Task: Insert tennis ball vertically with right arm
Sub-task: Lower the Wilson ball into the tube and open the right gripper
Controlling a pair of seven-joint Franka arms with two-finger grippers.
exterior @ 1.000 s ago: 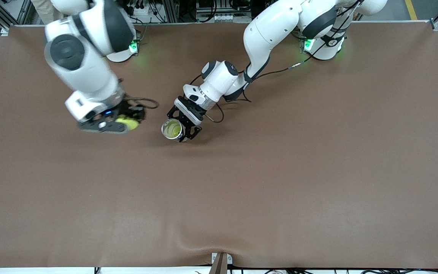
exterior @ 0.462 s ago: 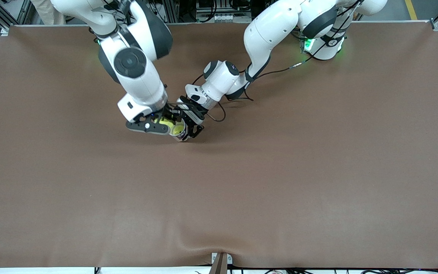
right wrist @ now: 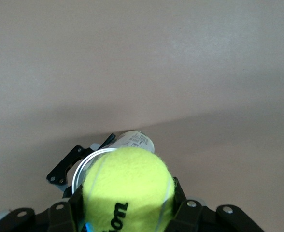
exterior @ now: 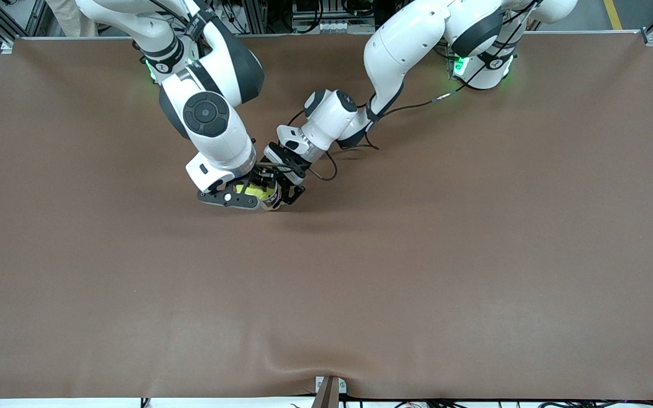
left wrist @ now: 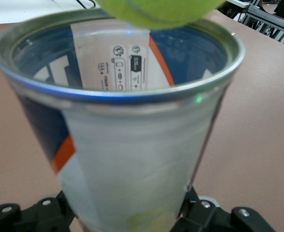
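Your right end effector (exterior: 250,192), gripping the tennis ball (right wrist: 126,186), has swung in over the can (left wrist: 127,140) clamped by your left end effector (exterior: 281,195). Both wrist views show the can's printed label, too small to read; the right wrist view shows dark lettering on the ball, cut off.

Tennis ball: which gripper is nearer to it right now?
Right. The right gripper is shut on the tennis ball, directly over the can's open mouth. The left gripper holds that can from below the ball.

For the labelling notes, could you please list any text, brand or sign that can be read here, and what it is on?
"on": black letters, the end of a cut-off word, on the tennis ball in the right gripper.
Small black print and round symbols on the white label panel inside the can held by the left gripper: too small to read.
Nothing else carries text.
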